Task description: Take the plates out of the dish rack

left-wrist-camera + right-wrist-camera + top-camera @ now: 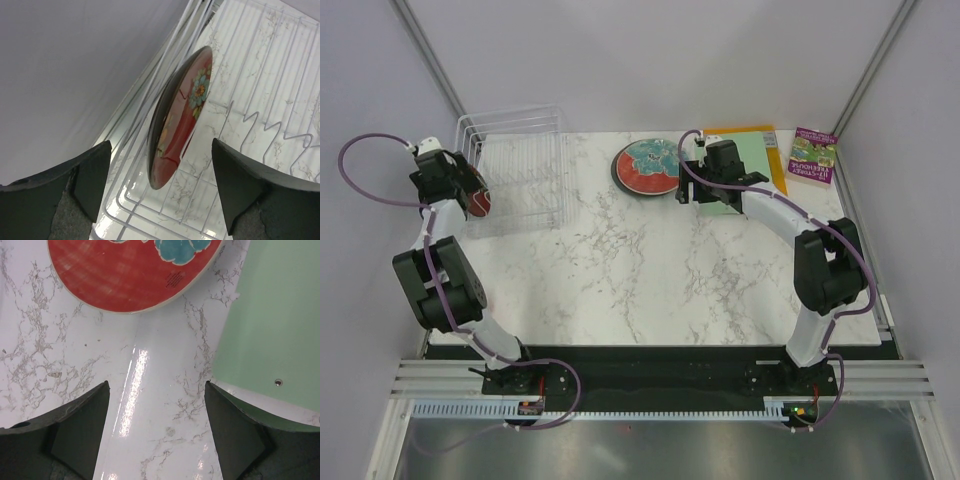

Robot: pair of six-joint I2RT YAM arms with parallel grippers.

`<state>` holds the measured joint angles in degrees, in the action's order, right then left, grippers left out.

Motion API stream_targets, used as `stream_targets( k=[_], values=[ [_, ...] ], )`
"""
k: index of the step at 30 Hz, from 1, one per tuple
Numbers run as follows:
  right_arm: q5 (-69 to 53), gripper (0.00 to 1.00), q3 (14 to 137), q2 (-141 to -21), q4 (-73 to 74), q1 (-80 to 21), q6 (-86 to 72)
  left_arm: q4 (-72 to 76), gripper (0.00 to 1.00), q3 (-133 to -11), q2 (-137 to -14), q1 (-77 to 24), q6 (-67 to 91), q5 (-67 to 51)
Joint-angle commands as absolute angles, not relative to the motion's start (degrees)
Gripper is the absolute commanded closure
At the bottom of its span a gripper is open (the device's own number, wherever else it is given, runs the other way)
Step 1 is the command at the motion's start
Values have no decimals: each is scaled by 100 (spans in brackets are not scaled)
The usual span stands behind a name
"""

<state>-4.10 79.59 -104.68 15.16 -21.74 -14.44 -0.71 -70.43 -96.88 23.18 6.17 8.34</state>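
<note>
**Unloading step: grasp of the only plate seen in the rack.** The dish rack (520, 165), thin white wire with upright slots and raised sides, stands at the far-left corner of the marble-patterned tabletop (620, 270). A glossy red plate (182, 115), with a blue-and-yellow flower pattern and a dark underside, stands on edge near the rack's left side. The left claw (160, 145) is spread, one finger on either side of the plate, touching neither face.

The next move, as judged, is to close on the rim, lift straight up clear of the wires, then carry the plate rightward.

A second red plate (645, 167), with teal flowers, lies flat near the far edge, just beside a matte light-green mat (270, 330). A darker rim suggests another plate beneath it. The right claw (156, 385) hovers released and empty over bare tabletop between them.
</note>
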Motion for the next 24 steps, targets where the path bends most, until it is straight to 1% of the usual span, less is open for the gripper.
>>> stream_targets(
  k=[1,9,14,17,19,21,24],
  values=[
    [-554,16,7919,-10433,1336,-2083,-1353,97,14,-7269,-9896,2373,765,475],
    [-756,16,7840,-10476,1248,-2013,-1406,308,16,-7312,-10142,2399,809,422],
    [-861,16,7831,-10538,1248,-1986,-1406,316,26,-7453,-10292,2399,800,509],
    [-914,17,7831,-10564,1248,-1960,-1415,474,30,-7400,-10362,2399,756,615],
    [-914,17,7831,-10564,1239,-1951,-1415,571,37,-7374,-10406,2391,747,703],
    [-914,17,7831,-10582,1239,-1960,-1406,676,37,-7295,-10441,2391,765,686],
    [-923,16,7840,-10608,1239,-1942,-1415,791,46,-7269,-10538,2399,756,650]
  ],
)
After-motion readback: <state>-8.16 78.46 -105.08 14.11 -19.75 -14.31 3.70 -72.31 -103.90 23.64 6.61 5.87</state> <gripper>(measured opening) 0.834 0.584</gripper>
